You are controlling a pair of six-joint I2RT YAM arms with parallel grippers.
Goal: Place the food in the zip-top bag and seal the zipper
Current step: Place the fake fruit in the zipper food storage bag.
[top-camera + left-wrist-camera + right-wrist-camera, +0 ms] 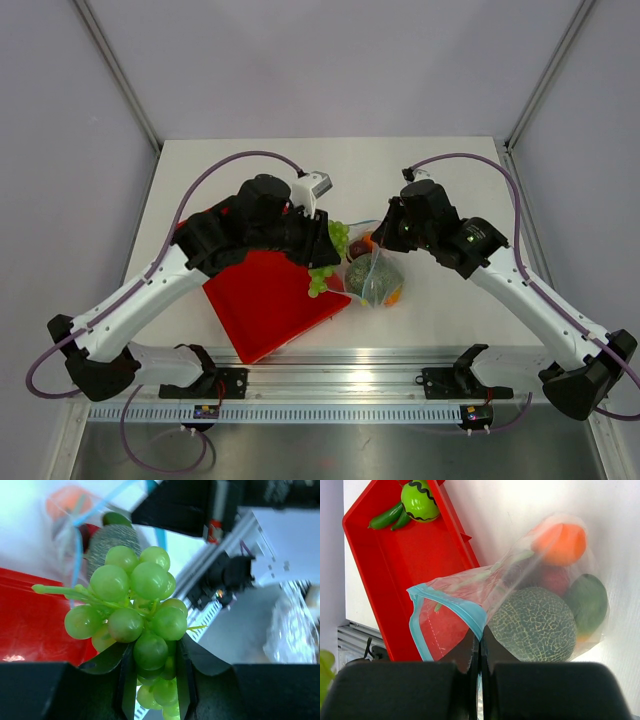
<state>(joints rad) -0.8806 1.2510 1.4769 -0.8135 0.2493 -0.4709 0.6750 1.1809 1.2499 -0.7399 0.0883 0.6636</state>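
Left end effector (152, 666): jaws partly closed, clamped on the low part of the grape bunch (135, 605), which is held clear of the bench (440, 310). The stem sticks out at 9 o'clock in the wrist view.

Right end effector (480, 641): jaws fully closed, pinching the zip-top bag (520, 582) at its mouth edge, right on the zipper (465, 611). The mouth is lifted and gapes toward 9 o'clock in its wrist view.

Progress:
- In the bag: the melon (532, 625), orange (560, 542), a red fruit (551, 578) and the mango (587, 602).
- Grapes are picked but not yet in the bag.
- On the tray (395, 570): a striped green toy (420, 500) and two long green pieces (386, 517), cucumbers or peppers, can't tell which.
- The zipper strip is parted, so sealing is not done. My estimate is a bit past halfway.

Positions:
- In the top view the bag (375, 280) sits at about 4 o'clock from the left end effector (325, 250), close by.
- It hangs at about 6 o'clock from the right end effector (385, 235).
- In the left wrist view the blue zipper (77, 545) shows at 11 o'clock from the grapes, with the melon (112, 537) just behind them.
- The grapes look near the mouth but outside it.
- The tray (265, 300) lies at 7 o'clock from the left end effector.
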